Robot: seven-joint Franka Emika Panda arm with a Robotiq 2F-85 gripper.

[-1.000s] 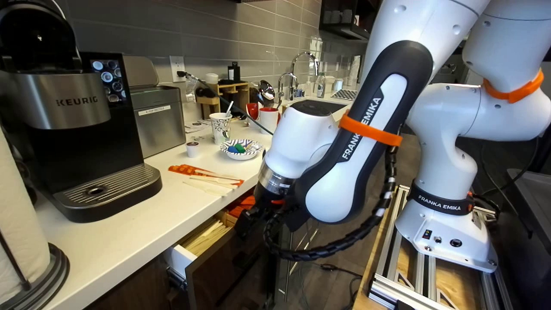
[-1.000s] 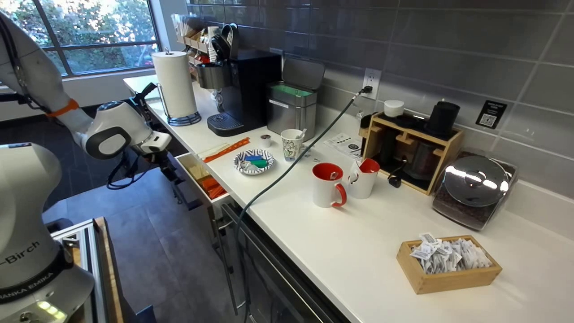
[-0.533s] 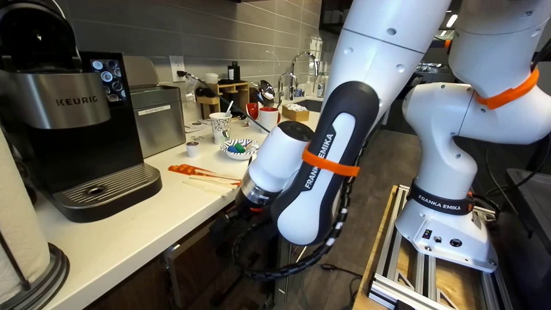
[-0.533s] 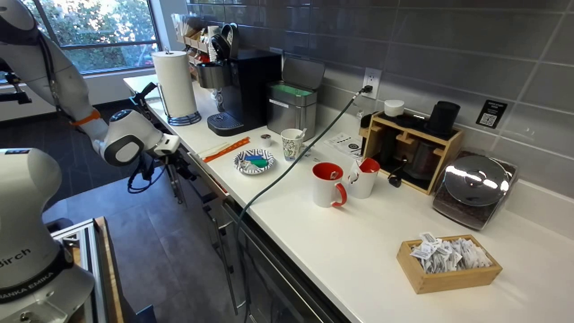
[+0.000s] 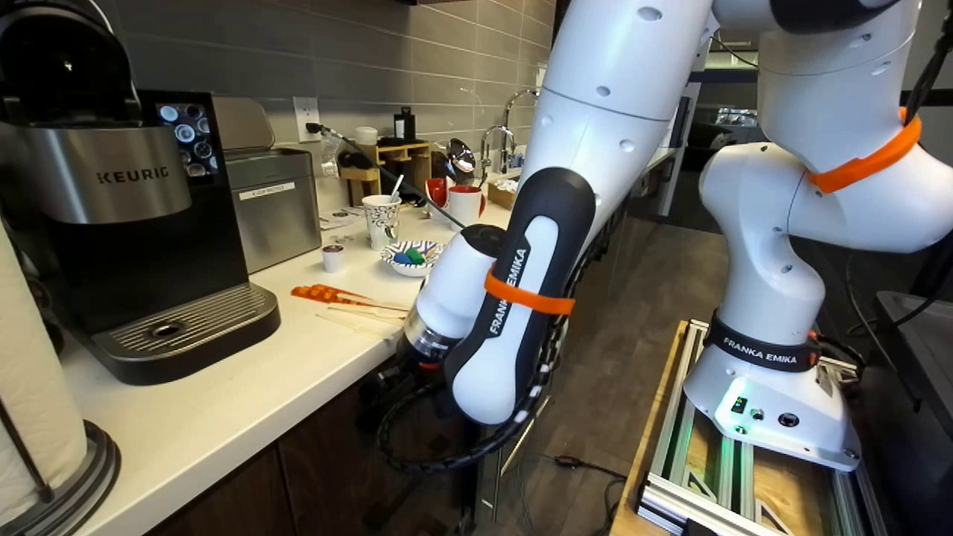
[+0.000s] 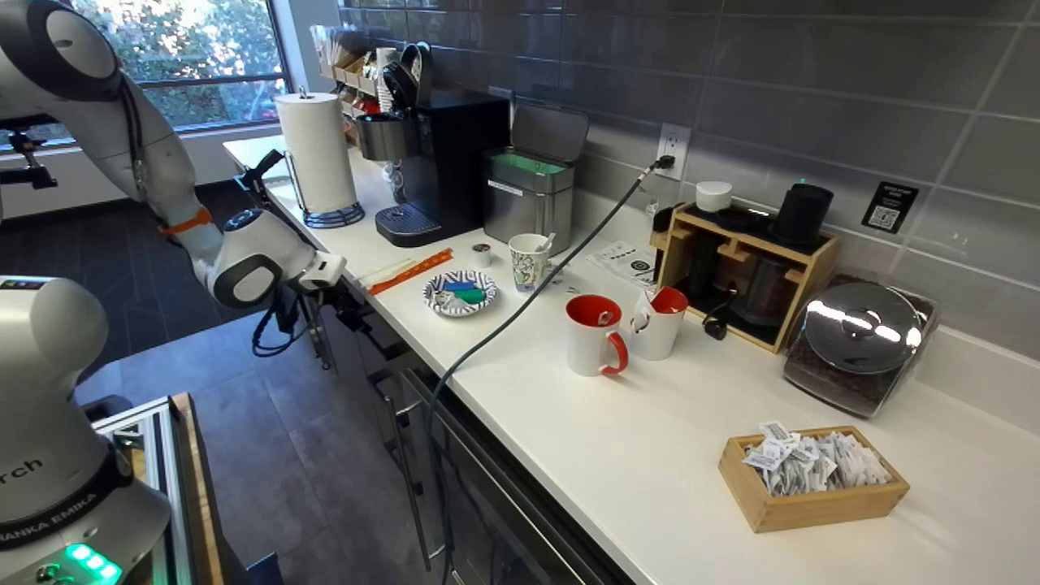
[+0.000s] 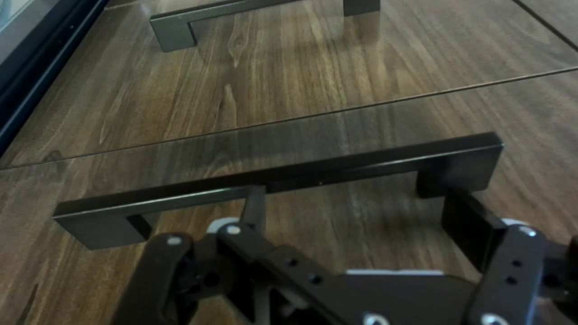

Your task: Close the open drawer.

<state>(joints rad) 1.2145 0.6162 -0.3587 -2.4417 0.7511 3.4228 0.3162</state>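
Observation:
The drawer (image 7: 316, 140) shows its dark wood front in the wrist view, with a long dark handle (image 7: 343, 167) across it. Its front also shows in an exterior view (image 5: 320, 454), looking about flush with the cabinet under the counter edge. Its white sides and contents are hidden. My gripper (image 7: 356, 196) is open. Its two fingers are apart at the handle, one near its middle and one at its right end, with nothing held between them. It also shows in both exterior views (image 5: 380, 391) (image 6: 357, 321), low in front of the drawer below the counter.
The white counter (image 6: 520, 390) runs above the drawer. A paper plate (image 6: 461, 294), a paper cup (image 6: 528, 264), red-and-white mugs (image 6: 593, 337) and a coffee maker (image 5: 149, 246) stand on it. A cable (image 6: 520, 313) crosses the counter and hangs over its edge. Another handle (image 7: 244, 6) sits beyond the drawer seam.
The drawer was well open a second ago, with sticks and orange packets showing, and has slid in under the counter. The arm and gripper moved towards the cabinet with it.

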